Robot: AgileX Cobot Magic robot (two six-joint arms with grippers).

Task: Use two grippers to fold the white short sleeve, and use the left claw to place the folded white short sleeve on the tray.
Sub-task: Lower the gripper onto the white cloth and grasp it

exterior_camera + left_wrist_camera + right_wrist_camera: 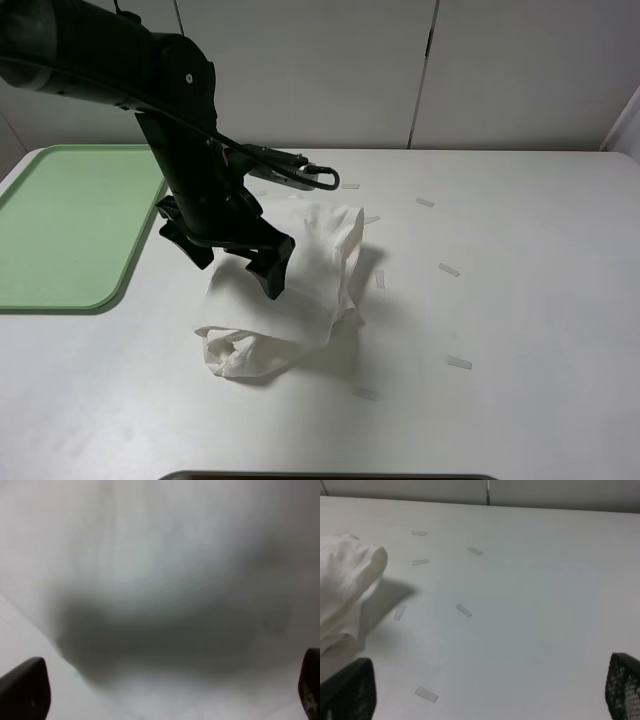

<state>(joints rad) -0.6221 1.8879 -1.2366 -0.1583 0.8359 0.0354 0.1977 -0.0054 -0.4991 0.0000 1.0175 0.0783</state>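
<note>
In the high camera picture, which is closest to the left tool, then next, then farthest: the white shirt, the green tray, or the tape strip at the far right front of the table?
1. White short sleeve: right under the left tool, bunched mid-table.
2. Tray: off to the left edge.
3. Tape strip: far right, near the front.

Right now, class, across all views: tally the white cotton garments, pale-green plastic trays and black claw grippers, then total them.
White cotton T-shirt: 1
Pale-green plastic tray: 1
Black claw grippers: 2 (left gripper, right gripper)
Total: 4
</note>
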